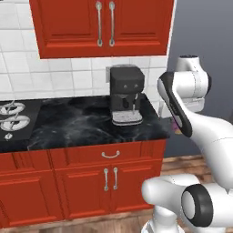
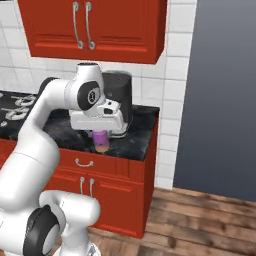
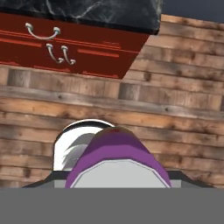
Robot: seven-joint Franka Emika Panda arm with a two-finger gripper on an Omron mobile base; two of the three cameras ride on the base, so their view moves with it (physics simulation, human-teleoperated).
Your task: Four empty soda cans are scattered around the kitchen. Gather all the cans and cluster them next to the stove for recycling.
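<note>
While the hand (image 2: 101, 134) pinches the pink-purple soda can (image 2: 101, 140) upright (yellowish band low), the stove (image 1: 13, 119) lies well left along the worktop (image 1: 86, 123).

One soda can (image 2: 101, 139), pink-purple, yellowish band. One coffee machine (image 1: 126, 94), black, on tabletop (image 1: 77, 123). One stove (image 1: 13, 120), two ring burners in frame. Upper cabinet doors (image 1: 104, 25): two, one handle each. One drawer (image 1: 109, 155). Lower doors beneath drawer: two, one handle each.
</note>
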